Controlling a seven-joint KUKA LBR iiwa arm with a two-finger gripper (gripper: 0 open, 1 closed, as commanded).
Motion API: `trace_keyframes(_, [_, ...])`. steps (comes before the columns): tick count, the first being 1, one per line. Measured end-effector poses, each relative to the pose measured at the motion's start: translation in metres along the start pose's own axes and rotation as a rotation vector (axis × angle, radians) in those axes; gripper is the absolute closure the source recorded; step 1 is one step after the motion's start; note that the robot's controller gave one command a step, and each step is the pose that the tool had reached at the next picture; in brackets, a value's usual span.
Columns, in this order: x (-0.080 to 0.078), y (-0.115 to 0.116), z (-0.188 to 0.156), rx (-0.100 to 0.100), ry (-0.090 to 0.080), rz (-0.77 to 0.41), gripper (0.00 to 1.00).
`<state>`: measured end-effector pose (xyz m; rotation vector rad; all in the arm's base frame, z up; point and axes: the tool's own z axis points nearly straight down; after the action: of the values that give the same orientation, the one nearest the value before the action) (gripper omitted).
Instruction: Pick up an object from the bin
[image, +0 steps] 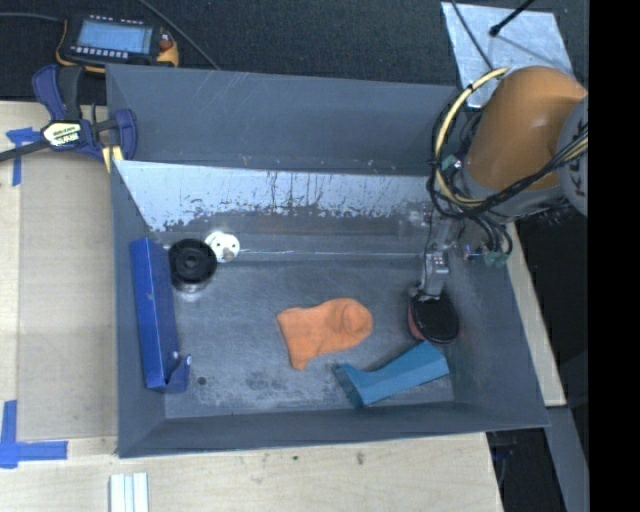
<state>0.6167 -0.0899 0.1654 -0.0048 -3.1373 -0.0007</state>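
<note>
Dim overall, light from above. Bin (300, 410) floor reads mid-grey w/ soft, weak shadows beside the things on it. Pale lit band runs along lower back wall (300, 195); upper part of that wall is darker. Mild sheen on arm's orange cover (525, 120). Beyond bin's back edge, nearly black.
</note>
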Motion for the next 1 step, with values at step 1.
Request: trace_keyframes(1, [-0.0015, 0.0003, -0.0053, 0.001, -0.008, -0.002, 0.00])
